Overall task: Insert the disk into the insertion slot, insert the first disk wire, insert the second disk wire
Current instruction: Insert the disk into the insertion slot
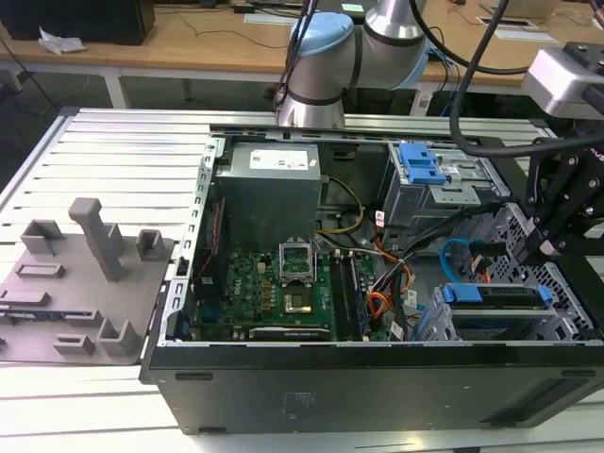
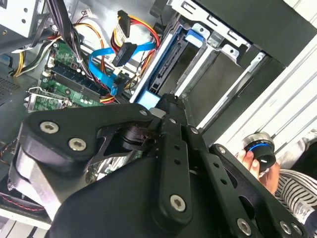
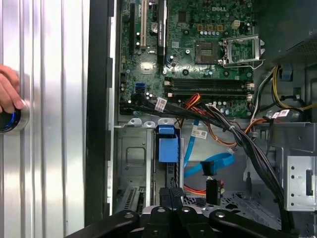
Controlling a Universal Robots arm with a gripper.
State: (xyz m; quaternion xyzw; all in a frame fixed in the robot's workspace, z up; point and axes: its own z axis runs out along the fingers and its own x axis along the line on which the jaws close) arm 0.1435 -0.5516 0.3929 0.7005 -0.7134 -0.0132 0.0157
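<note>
The disk (image 1: 498, 296), in its bright blue frame (image 3: 166, 144), lies inside the insertion slot (image 1: 569, 316), a silver perforated cage at the exterior view's right end of the open computer case. My gripper (image 1: 545, 247) hangs just above the disk's outer end. Its fingers look shut in both wrist views (image 2: 167, 99) (image 3: 172, 192), with the tips at the blue frame's edge (image 2: 146, 97). The second disk wire (image 3: 213, 166) loops free beside the disk, its dark plug (image 2: 124, 52) dangling. The first disk wire (image 2: 124, 22), an orange and red bundle, hangs loose near it.
A taller grey cage with a blue latch (image 1: 420, 165) stands behind the slot. The motherboard (image 1: 274, 283) and power supply (image 1: 269, 189) fill the case's middle. Black cable bundles (image 3: 237, 134) cross near the wires. A person's hand (image 3: 7, 94) rests on a blue-ringed knob (image 2: 260, 148) beside the case.
</note>
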